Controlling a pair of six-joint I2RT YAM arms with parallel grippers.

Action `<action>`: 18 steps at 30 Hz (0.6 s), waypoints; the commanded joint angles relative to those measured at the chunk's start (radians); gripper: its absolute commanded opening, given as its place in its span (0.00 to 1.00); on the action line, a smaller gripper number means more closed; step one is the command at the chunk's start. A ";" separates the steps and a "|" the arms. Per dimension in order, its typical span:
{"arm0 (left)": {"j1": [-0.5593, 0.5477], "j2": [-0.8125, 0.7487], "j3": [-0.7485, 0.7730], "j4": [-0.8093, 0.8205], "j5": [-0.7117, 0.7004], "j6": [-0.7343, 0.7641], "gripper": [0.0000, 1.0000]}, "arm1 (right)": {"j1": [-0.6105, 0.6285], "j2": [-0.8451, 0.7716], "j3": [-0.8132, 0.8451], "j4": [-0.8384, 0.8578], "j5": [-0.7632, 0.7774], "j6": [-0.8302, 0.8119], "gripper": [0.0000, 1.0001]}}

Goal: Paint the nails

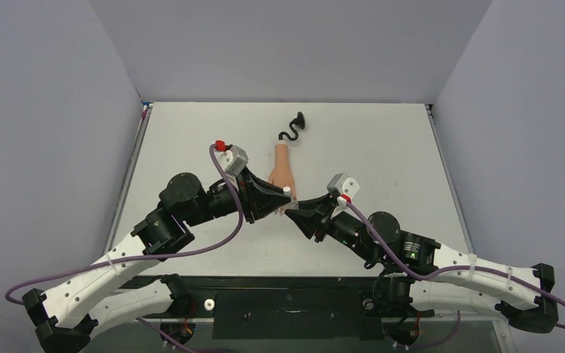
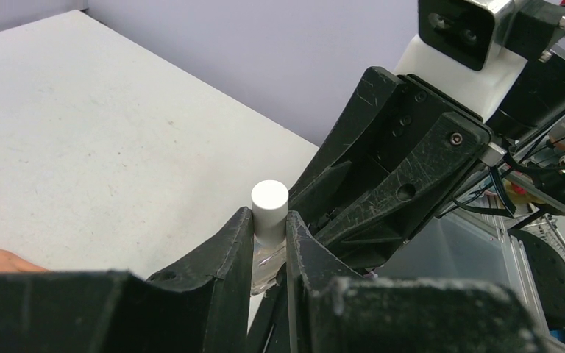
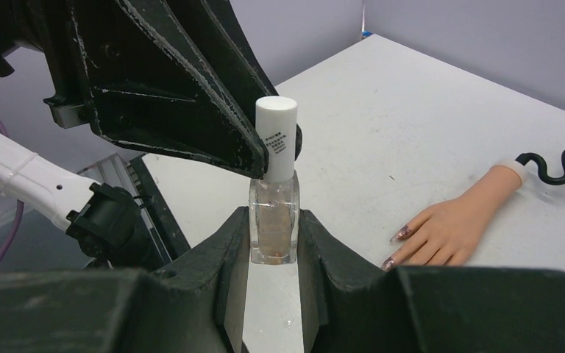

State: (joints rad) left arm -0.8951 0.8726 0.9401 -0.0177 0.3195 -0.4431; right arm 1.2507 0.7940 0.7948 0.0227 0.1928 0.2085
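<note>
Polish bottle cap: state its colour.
Plain white cylindrical cap on the clear glass bottle; right wrist view shows it best.

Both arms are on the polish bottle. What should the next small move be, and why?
Probably twist the white cap loose with the left gripper: its jaws pinch the cap, while the right gripper clamps the bottle upright.
</note>
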 commanded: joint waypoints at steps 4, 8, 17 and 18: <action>-0.009 -0.026 0.005 0.034 0.179 0.050 0.01 | -0.002 -0.019 0.009 0.159 -0.087 0.028 0.00; -0.008 -0.033 0.006 0.042 0.270 0.058 0.01 | -0.003 -0.044 0.002 0.178 -0.231 0.012 0.00; -0.010 -0.037 0.001 0.078 0.482 0.038 0.01 | -0.004 -0.096 0.015 0.136 -0.389 -0.032 0.00; -0.009 -0.037 0.002 0.077 0.506 0.039 0.01 | -0.004 -0.098 0.021 0.129 -0.397 -0.035 0.00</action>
State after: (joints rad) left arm -0.8906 0.8276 0.9401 0.0650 0.6441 -0.3923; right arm 1.2507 0.7166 0.7883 0.0532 -0.1234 0.2012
